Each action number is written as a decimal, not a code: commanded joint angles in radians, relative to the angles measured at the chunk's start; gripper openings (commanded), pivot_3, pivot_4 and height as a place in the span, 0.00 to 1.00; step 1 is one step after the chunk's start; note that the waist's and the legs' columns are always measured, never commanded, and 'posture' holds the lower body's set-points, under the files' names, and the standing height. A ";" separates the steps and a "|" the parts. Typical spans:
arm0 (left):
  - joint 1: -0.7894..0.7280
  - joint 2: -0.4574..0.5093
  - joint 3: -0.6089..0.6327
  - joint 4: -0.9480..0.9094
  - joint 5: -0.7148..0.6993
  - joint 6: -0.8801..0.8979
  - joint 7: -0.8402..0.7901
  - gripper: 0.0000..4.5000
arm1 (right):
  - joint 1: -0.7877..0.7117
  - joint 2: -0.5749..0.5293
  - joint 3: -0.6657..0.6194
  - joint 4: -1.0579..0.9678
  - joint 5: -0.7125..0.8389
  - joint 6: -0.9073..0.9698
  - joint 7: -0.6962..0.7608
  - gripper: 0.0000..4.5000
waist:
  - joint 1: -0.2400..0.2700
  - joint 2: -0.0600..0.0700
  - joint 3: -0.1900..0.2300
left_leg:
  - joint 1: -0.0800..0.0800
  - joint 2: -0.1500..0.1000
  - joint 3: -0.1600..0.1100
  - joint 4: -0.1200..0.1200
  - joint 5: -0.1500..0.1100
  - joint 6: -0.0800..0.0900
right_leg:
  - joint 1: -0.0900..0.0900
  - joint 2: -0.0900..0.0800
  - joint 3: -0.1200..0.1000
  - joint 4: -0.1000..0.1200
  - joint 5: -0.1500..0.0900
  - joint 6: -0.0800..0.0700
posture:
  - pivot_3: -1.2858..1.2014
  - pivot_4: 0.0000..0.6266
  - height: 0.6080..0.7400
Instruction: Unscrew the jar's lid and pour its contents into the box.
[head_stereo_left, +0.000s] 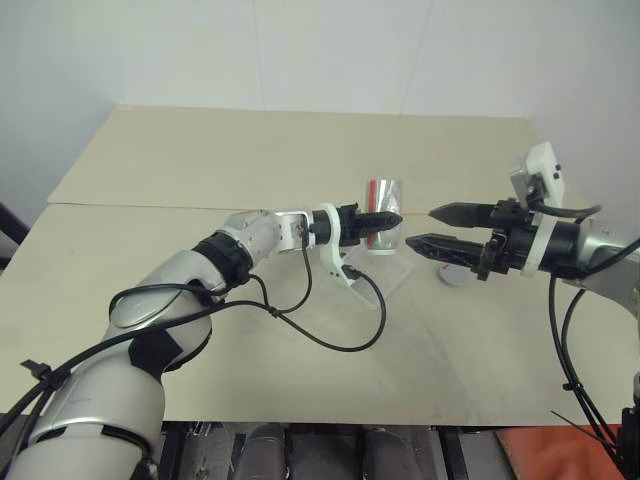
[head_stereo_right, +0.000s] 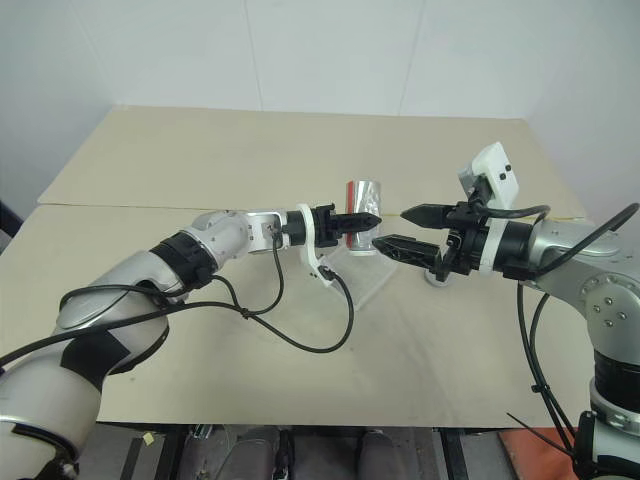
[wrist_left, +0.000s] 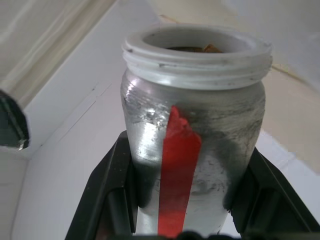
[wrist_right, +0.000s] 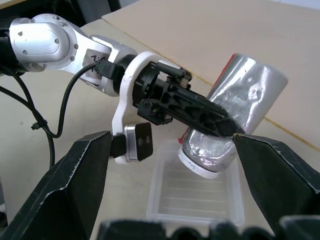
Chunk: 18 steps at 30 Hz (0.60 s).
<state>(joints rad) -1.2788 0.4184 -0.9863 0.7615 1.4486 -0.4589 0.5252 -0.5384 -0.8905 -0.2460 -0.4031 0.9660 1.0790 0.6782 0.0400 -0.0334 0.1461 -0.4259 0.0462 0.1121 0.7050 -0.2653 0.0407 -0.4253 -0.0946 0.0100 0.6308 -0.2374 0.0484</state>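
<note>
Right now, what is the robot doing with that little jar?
The left gripper holds the jar tipped over the box, mouth down. The lid is already off and lies on the table. A brown bit sits at the jar's mouth. The right gripper waits open beside it, holding nothing.

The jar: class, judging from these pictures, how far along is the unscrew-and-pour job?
Done: the jar has an open mouth, and the lid lies on the table. In hand: the left gripper holds the jar tilted, mouth down over the box; the right gripper stands open nearby. Left: a brown bit sits at the mouth, not yet in the box.
</note>
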 joint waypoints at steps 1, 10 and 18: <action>0.012 0.003 0.055 -0.011 -0.076 -0.023 0.012 0.43 | -0.020 -0.008 -0.019 -0.016 0.018 -0.011 0.011 0.99 | 0.000 0.000 0.000 | 0.000 0.000 0.000 0.000 0.000 0.000 | 0.000 0.000 0.000 0.000 0.000 0.000 | 0.52 0.24 1.00; 0.153 0.049 0.405 0.072 -0.674 -0.172 -0.351 0.43 | 0.002 -0.007 -0.047 -0.020 0.025 -0.012 0.004 0.99 | -0.007 0.000 0.000 | 0.001 0.002 0.000 0.000 0.001 -0.002 | 0.000 0.000 0.000 0.001 0.000 0.000 | 0.52 0.24 1.00; 0.349 -0.090 0.879 -0.186 -1.459 0.385 -0.882 0.43 | 0.002 -0.002 -0.057 -0.002 0.029 -0.014 -0.001 0.99 | -0.008 0.000 0.000 | 0.000 0.002 0.000 0.003 0.002 -0.004 | 0.001 0.000 -0.001 0.001 0.000 0.000 | 0.52 0.24 1.00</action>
<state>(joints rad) -0.9329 0.3455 -0.2185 0.6933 0.1812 -0.2577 -0.2718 -0.5266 -0.8905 -0.2554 -0.3992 0.9732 1.0789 0.6772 0.0316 -0.0333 0.1460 -0.4268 0.0487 0.1111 0.7086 -0.2631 0.0370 -0.4247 -0.0943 0.0084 0.6319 -0.2374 0.0485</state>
